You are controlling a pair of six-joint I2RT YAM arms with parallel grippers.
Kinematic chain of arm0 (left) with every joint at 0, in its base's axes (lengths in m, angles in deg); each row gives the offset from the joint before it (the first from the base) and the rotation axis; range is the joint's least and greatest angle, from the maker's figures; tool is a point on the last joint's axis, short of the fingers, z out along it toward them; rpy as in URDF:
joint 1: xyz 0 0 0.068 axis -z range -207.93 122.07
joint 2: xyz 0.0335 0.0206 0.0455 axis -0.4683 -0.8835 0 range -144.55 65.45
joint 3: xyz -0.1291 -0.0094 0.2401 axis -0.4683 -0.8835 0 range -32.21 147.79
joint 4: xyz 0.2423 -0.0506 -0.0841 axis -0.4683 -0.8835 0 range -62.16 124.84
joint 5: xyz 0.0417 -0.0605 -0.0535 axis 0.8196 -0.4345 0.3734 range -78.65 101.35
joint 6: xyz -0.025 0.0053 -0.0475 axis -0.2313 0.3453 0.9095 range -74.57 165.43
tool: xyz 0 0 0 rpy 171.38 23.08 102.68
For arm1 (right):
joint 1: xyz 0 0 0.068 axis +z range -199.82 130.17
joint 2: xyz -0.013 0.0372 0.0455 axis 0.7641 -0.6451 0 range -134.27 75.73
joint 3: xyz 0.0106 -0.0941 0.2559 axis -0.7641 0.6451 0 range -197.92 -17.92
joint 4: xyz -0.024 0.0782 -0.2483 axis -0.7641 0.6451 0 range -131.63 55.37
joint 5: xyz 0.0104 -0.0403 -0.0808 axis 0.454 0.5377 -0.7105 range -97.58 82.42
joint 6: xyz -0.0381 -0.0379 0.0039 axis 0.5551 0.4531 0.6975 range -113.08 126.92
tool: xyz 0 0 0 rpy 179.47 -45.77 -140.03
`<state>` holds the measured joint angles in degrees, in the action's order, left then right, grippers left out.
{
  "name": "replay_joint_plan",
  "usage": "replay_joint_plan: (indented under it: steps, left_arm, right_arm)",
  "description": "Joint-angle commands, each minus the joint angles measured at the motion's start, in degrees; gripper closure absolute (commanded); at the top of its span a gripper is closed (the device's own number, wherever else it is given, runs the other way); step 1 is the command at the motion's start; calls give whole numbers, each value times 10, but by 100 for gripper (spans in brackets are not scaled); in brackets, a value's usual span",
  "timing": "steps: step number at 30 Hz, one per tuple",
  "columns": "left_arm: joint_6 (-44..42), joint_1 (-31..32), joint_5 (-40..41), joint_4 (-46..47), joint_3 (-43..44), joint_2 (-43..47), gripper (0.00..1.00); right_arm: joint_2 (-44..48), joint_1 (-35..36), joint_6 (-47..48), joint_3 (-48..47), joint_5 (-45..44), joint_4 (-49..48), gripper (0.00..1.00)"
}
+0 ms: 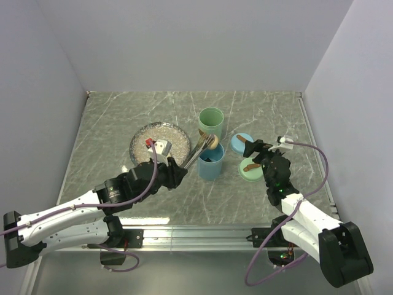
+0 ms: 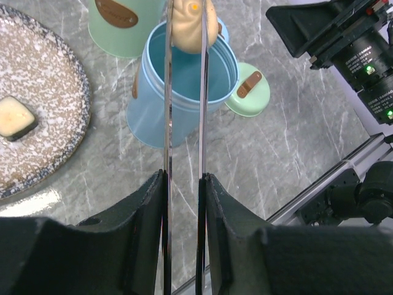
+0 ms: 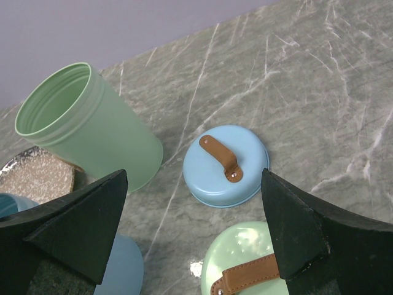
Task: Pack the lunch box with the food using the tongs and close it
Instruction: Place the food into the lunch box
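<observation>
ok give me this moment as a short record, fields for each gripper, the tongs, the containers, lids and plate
left gripper: shut on the tongs
tongs: tips pinch a beige ball over the far rim of the blue container
blue container: upright, open
green container: upright, open, behind the blue one
right gripper: open, empty, above the lids
lids: blue lid and green lid lie on the table, handles up
plate: holds a pale cube
</observation>
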<state>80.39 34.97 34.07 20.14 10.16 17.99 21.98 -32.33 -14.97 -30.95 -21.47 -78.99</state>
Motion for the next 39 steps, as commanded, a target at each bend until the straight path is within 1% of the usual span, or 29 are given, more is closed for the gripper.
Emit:
replay_joint_plan:
  steps: [1, 4, 6, 10, 11, 16, 28, 34, 39]
  left_arm:
    - [11, 7, -1, 6, 7, 1, 83]
    - [16, 10, 7, -2, 10, -1, 80]
    - [18, 14, 7, -5, 9, -2, 74]
    - [18, 18, 11, -5, 10, 0, 67]
    - [18, 20, 12, -5, 10, 0, 64]
    - [19, 22, 14, -8, 10, 1, 57]
    - [20, 26, 15, -10, 12, 8, 52]
    - [18, 28, 17, -9, 14, 8, 52]
    - [20, 33, 46, -5, 12, 29, 52]
  right_arm:
    - [3, 3, -3, -14, -4, -22, 4]
    - [3, 4, -3, -15, -3, -22, 5]
    - [3, 4, -3, -15, -3, -22, 5]
    - [5, 3, -3, -14, -3, -21, 5]
    - [4, 4, -3, -14, -3, -20, 4]
    - [6, 4, -3, -14, -3, -20, 5]
    - [4, 3, -3, -16, -2, -18, 5]
    - [4, 4, -3, -16, -1, -17, 5]
    - [5, 4, -3, -15, -3, -18, 5]
